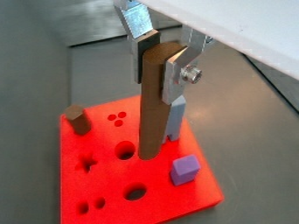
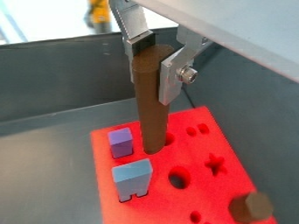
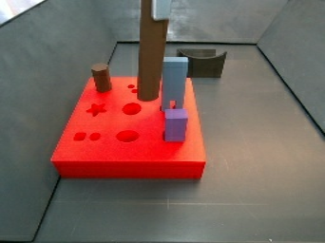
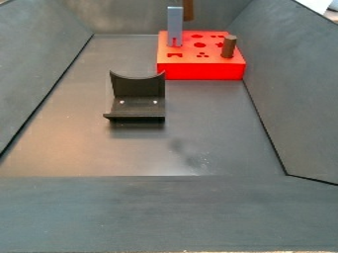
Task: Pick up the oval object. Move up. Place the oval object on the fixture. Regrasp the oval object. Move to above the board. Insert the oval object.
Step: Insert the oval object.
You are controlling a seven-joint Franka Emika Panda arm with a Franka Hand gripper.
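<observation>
Gripper (image 1: pixel 162 54) sits above the board (image 1: pixel 105 188), jaws closed on the top end of the oval object (image 1: pixel 152 105), silver fingers (image 1: pixel 176 74) pressed on either side. Peg hangs upright, its lower end in the air above the board. Same grip shows in both wrist views, w/ the peg (image 2: pixel 149 101) vertical over the red slab (image 2: pixel 222 188).

In a side view the peg (image 3: pixel 150 57) hangs just beside the tall blue block (image 3: pixel 176 76); small purple block (image 3: pixel 177 124) is near the board's (image 3: pixel 127 161) front edge, short brown cylinder (image 3: pixel 101 77) at a back corner. The fixture (image 4: pixel 134 97) rests on the floor, well apart from the board (image 4: pixel 201 61), nothing in its notch.
</observation>
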